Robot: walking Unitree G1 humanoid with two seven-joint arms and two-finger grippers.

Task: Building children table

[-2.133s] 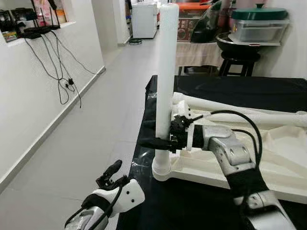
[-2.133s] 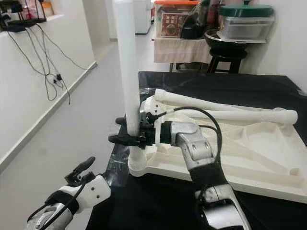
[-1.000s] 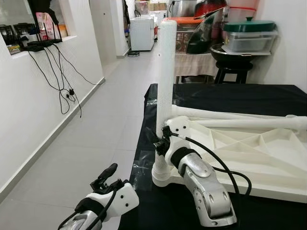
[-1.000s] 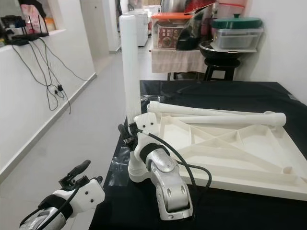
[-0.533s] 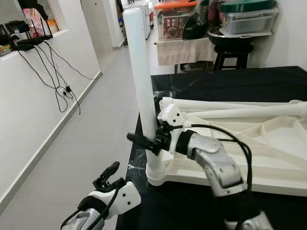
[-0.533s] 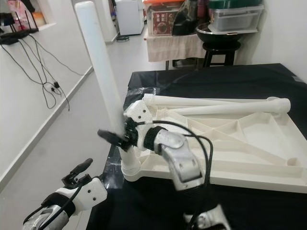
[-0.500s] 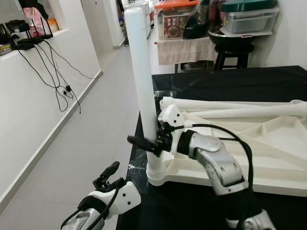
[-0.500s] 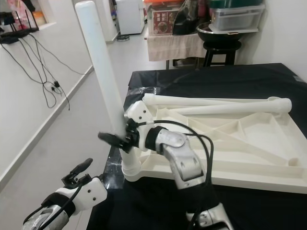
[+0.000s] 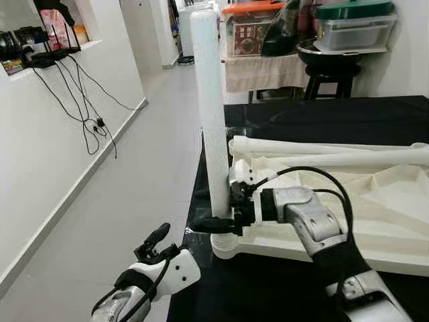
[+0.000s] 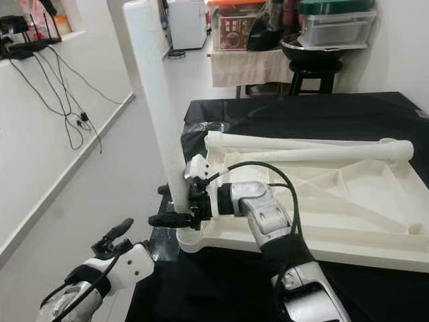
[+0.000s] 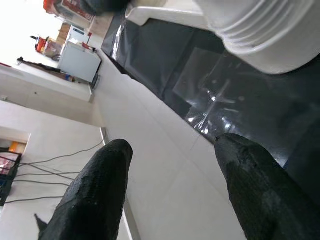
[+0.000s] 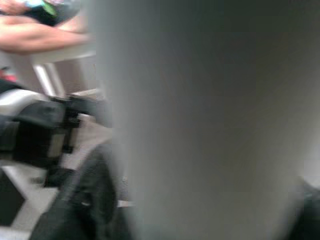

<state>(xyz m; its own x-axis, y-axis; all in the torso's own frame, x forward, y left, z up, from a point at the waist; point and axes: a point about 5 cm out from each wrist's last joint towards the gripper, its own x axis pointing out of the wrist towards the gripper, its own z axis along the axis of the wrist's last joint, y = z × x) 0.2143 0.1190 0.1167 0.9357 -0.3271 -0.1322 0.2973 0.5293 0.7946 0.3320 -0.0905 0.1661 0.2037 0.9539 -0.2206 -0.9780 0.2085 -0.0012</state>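
A white table leg [image 9: 209, 100] stands nearly upright at the centre of the left eye view, its foot seated in the corner socket [image 9: 224, 245] of an upturned white tabletop [image 9: 375, 221]. The tabletop lies on a table [image 9: 322, 117] draped in black cloth, filling the right half of the frame. Half a second ago the leg tilted towards the upper left; it now stands straighter.

The right pincer [image 9: 218, 218] reaches in from the lower right and is clenched around the lower part of the leg, one black finger [image 9: 211, 226] jutting out to the left. In the right wrist view the leg [image 12: 200, 120] is a pale blur close to the lens, so the grip there is hard to judge.

Two more white legs [image 9: 335, 153] lie across the tabletop's far side, right of centre.

The left pincer [image 9: 155, 243] hangs at the lower left beside the table edge, fingers [image 11: 95, 195] spread apart and holding nothing, much as before.
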